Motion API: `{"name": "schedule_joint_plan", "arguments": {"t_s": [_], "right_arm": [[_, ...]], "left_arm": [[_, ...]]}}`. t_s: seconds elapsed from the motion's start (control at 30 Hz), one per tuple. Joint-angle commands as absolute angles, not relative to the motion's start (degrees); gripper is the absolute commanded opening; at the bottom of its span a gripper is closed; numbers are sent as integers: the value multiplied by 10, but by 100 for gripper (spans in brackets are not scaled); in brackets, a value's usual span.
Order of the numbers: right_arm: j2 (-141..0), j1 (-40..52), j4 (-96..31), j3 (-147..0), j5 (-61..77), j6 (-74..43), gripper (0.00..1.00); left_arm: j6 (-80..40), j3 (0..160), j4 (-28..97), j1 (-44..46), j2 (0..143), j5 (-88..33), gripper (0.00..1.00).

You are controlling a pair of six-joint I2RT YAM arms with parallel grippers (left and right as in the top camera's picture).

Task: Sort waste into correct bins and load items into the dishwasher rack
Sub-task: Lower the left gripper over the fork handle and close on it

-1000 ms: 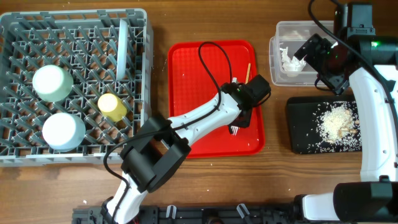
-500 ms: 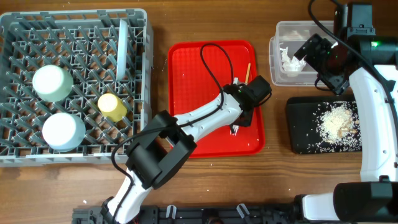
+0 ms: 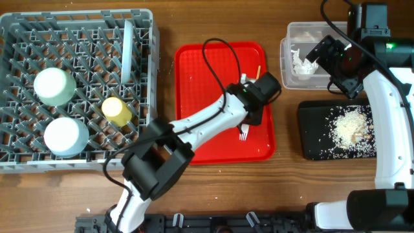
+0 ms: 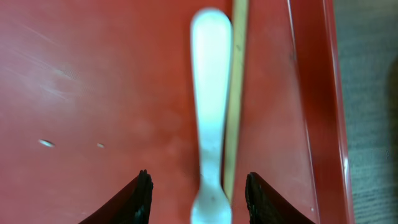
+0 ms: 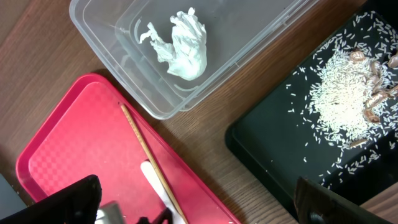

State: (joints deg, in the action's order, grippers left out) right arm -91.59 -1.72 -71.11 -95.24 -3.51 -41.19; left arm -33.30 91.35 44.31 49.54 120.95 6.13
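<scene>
The white plastic fork [image 4: 210, 124] lies on the red tray beside a thin wooden stick [image 4: 235, 106]. My left gripper [image 4: 202, 202] is open and low over the tray, one finger on each side of the fork's neck, not closed on it. In the overhead view the left gripper [image 3: 253, 110] is at the tray's right side and the fork's tines [image 3: 244, 134] stick out below it. My right gripper [image 3: 325, 53] is open and empty, hovering by the clear tub [image 3: 289, 33], which holds the crumpled tissue [image 5: 180, 46]. Rice [image 3: 349, 126] lies on the black tray [image 3: 314, 145]. No red wrapper shows.
The grey rack [image 3: 19, 162] at the left holds two mint bowls [image 3: 54, 85] [image 3: 65, 134], the yellow cup [image 3: 116, 110] and the blue plate [image 3: 127, 52] standing on edge. The red tray [image 3: 200, 77] sits mid-table. A black cable [image 3: 217, 55] loops over it.
My left gripper has shifted a little toward the far side of the red tray, so more of the fork's tines show. The fork and the right arm have not moved.
</scene>
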Motion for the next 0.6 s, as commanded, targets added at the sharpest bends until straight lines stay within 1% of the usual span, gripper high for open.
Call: {"name": "schedule_joint_plan", "arguments": {"t_s": [0.0,0.43,0.57], "right_arm": [[-903,-18,-711,-964,-47,-420,100],[-903,-18,-711,-964,-47,-420,100],[-903,-18,-711,-964,-47,-420,100]], "left_arm": [[-337,908,443,478,1204,71,47],[-337,906,439,485,1240,66,47],[-337,906,439,486,1260,48,47]]}}
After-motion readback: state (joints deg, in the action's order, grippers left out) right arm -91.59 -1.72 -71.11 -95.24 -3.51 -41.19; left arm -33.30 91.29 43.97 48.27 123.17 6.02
